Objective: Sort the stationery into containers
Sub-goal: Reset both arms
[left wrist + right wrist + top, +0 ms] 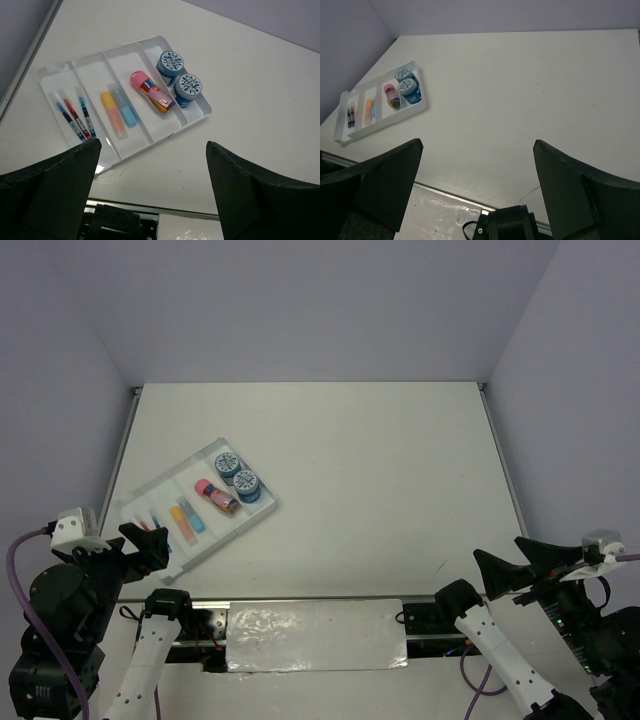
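All small coloured stationery [151, 92] lies inside the translucent-white ridged plastic tray [92, 75], at nine o'clock on the white table [400, 490]. Our left gripper [152, 145] and right gripper [478, 143] gape wide, empty; we judge sorting done, so park clear.

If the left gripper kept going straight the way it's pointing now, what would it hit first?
Most likely the tray, somewhere near its front edge by the pink cylinder. Nothing else shows between the open left gripper and it. The exact contact spot is uncertain, since depth is hard to judge.
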